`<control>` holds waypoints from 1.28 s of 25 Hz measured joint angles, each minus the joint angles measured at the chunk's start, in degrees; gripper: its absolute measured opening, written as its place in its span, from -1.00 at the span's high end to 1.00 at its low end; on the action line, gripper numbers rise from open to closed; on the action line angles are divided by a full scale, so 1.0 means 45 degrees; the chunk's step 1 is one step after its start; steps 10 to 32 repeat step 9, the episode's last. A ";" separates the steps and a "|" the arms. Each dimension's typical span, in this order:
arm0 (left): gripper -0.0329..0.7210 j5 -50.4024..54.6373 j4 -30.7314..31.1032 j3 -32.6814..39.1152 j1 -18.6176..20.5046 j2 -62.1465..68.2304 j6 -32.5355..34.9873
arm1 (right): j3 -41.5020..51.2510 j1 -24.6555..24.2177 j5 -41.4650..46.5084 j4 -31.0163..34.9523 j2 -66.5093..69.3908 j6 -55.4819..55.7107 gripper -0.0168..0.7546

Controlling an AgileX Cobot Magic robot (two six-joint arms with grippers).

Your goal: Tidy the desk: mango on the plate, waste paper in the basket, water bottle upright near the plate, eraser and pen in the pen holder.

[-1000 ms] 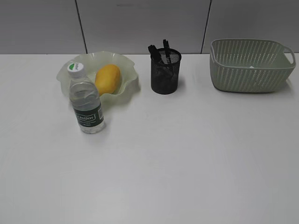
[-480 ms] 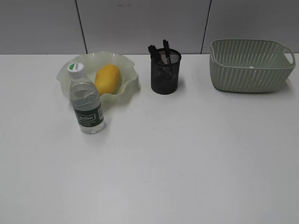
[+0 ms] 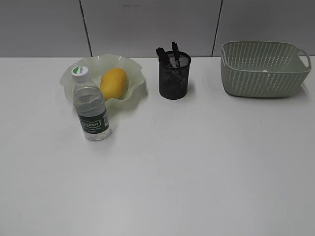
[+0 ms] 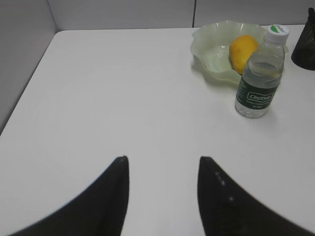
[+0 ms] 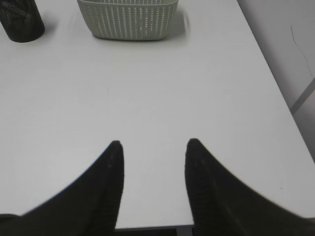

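The smooth yellow-orange oval mango [image 3: 113, 83] lies in the pale green translucent plate [image 3: 135, 88] with a ruffled rim, near the far left of the plain white surface [image 3: 197, 162] — its long axis slants from near-left to far-right. Just in front stands the clear plastic water bottle [image 3: 90, 109], upright, cap up, its dark green label facing the camera. At the far edge's middle sits the black mesh cylindrical pen holder [image 3: 173, 76] with dark stems poking out — which items they are is hard to tell. The pale green woven-pattern basket [image 3: 263, 69] sits at the far right corner; its contents are hard to make out. The left pincer [image 4: 162, 169] and right pincer [image 5: 153, 152] both stand parted, holding nothing, over bare surface.
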 joint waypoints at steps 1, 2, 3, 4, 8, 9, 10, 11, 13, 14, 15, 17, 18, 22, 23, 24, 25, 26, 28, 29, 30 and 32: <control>0.00 0.0000 -0.0015 0.0000 0.0000 0.0000 0.0009 | 0.0000 0.0000 0.0000 0.0000 0.0000 0.0000 0.08; 0.01 0.0000 -0.0030 0.0000 0.0000 0.0000 0.0009 | 0.0000 0.0000 0.0000 0.0000 0.0000 0.0000 0.08; 0.01 0.0000 -0.0039 0.0000 0.0000 0.0000 0.0009 | 0.0000 0.0000 0.0000 0.0000 0.0000 0.0000 0.08; 0.01 0.0000 -0.0045 0.0000 0.0000 0.0000 0.0009 | 0.0000 0.0000 0.0000 0.0000 0.0000 0.0000 0.08; 0.01 0.0000 -0.0045 0.0000 0.0000 0.0000 0.0014 | 0.0000 0.0000 0.0000 0.0000 0.0000 -0.0016 0.08; 0.01 0.0000 -0.0054 0.0000 0.0000 0.0000 0.0024 | 0.0000 0.0000 0.0000 0.0000 0.0000 -0.0016 0.08; 0.01 0.0000 -0.0054 0.0000 0.0000 0.0000 0.0024 | 0.0000 0.0000 0.0000 0.0000 0.0000 -0.0016 0.08; 0.01 0.0000 -0.0054 0.0000 0.0000 0.0000 0.0024 | 0.0000 0.0000 0.0000 0.0000 0.0000 -0.0016 0.08; 0.01 0.0000 -0.0054 0.0000 0.0000 0.0000 0.0024 | 0.0000 0.0000 0.0000 0.0000 0.0000 -0.0016 0.08; 0.01 0.0000 -0.0054 0.0000 0.0000 0.0000 0.0024 | 0.0000 0.0000 0.0000 0.0000 0.0000 -0.0016 0.08; 0.01 0.0000 -0.0054 0.0000 0.0000 0.0000 0.0024 | 0.0000 0.0000 0.0000 0.0000 0.0000 -0.0016 0.08; 0.01 0.0000 -0.0054 0.0000 0.0000 0.0000 0.0024 | 0.0000 0.0000 0.0000 0.0000 0.0000 -0.0016 0.08; 0.01 0.0000 -0.0054 0.0000 0.0000 0.0000 0.0024 | 0.0000 0.0000 0.0000 0.0000 0.0000 -0.0016 0.08; 0.01 0.0000 -0.0054 0.0000 0.0000 0.0000 0.0024 | 0.0000 0.0000 0.0000 0.0000 0.0000 -0.0016 0.08; 0.01 0.0000 -0.0054 0.0000 0.0000 0.0000 0.0024 | 0.0000 0.0000 0.0000 0.0000 0.0000 -0.0016 0.08; 0.01 0.0000 -0.0054 0.0000 0.0000 0.0000 0.0024 | 0.0000 0.0000 0.0000 0.0000 0.0000 -0.0016 0.08; 0.01 0.0000 -0.0054 0.0000 0.0000 0.0000 0.0024 | 0.0000 0.0000 0.0000 0.0000 0.0000 -0.0016 0.08; 0.01 0.0000 -0.0054 0.0000 0.0000 0.0000 0.0024 | 0.0000 0.0000 0.0000 0.0000 0.0000 -0.0016 0.08; 0.01 0.0000 -0.0054 0.0000 0.0000 0.0000 0.0024 | 0.0000 0.0000 0.0000 0.0000 0.0000 -0.0016 0.08; 0.01 0.0000 -0.0054 0.0000 0.0000 0.0000 0.0024 | 0.0000 0.0000 0.0000 0.0000 0.0000 -0.0016 0.08; 0.01 0.0000 -0.0054 0.0000 0.0000 0.0000 0.0024 | 0.0000 0.0000 0.0000 0.0000 0.0000 -0.0016 0.08; 0.01 0.0000 -0.0054 0.0000 0.0000 0.0000 0.0024 | 0.0000 0.0000 0.0000 0.0000 0.0000 -0.0016 0.08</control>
